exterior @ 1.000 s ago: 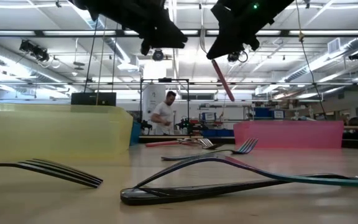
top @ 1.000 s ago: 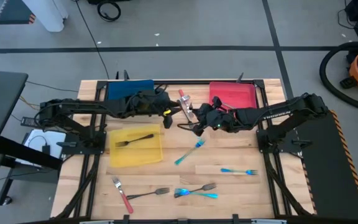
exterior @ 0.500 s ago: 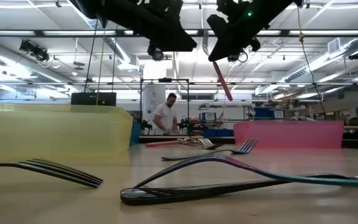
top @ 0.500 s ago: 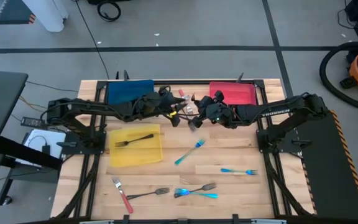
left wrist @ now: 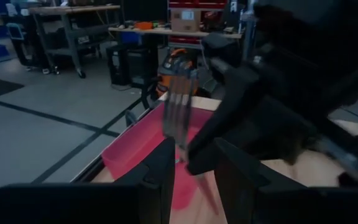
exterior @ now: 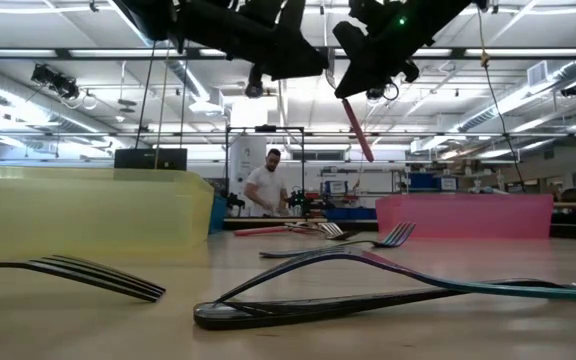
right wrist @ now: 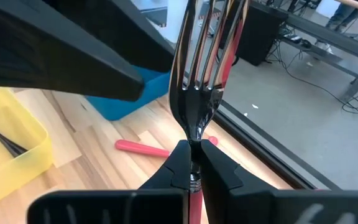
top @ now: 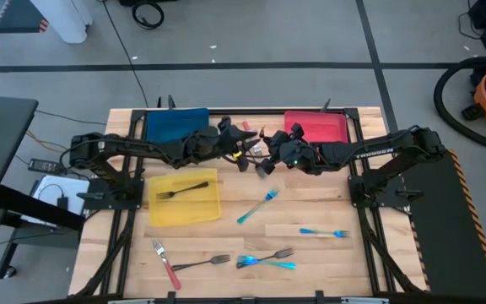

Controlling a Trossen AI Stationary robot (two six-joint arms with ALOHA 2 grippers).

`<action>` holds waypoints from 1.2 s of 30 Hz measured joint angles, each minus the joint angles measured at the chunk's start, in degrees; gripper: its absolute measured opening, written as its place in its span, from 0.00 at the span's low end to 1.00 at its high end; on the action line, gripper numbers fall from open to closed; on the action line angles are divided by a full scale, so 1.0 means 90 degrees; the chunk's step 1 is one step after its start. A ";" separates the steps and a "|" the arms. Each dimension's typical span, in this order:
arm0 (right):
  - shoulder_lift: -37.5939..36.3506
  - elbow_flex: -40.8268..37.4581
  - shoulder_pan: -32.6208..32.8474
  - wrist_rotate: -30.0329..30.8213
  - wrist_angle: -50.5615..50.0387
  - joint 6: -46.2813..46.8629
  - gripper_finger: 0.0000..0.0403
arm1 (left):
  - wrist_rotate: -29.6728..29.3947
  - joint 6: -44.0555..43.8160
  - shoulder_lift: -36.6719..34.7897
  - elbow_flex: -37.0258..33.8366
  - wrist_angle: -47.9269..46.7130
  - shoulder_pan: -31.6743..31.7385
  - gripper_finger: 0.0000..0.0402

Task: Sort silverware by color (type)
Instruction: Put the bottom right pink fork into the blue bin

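Right gripper [right wrist: 192, 163] is clamped on a red-handled fork [right wrist: 199, 93] beside the red tray [top: 317, 127] (tines clear only at wrist), left gripper [left wrist: 190, 171] apart.

Both arms stretched inward over the table's far middle, wrists raised well above it. Left gripper [top: 241, 158] with jaws parted, just beside the right one, nothing between them. Right gripper [top: 264, 160] with jaws pinched tight on a fork [right wrist: 199, 93], tines pointing away from the wrist.
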 joint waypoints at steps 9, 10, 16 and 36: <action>0.0002 -0.0002 0.0001 -0.0039 0.0125 0.0000 0.05 | 0.0011 -0.0004 0.0000 0.0000 0.0197 0.0080 0.27; 0.0002 -0.0002 0.0001 -0.0072 0.0152 -0.0002 0.05 | 0.0017 -0.0005 -0.0002 0.0000 0.0241 0.0108 0.27; 0.0005 -0.0002 -0.0004 -0.0197 0.0287 -0.0037 0.05 | 0.0305 -0.0010 -0.0001 0.0027 0.0300 0.0255 0.27; 0.0004 -0.0002 -0.0141 -0.0620 0.0494 -0.0096 0.05 | 0.0453 0.0160 -0.0010 0.0029 0.0408 0.0536 0.04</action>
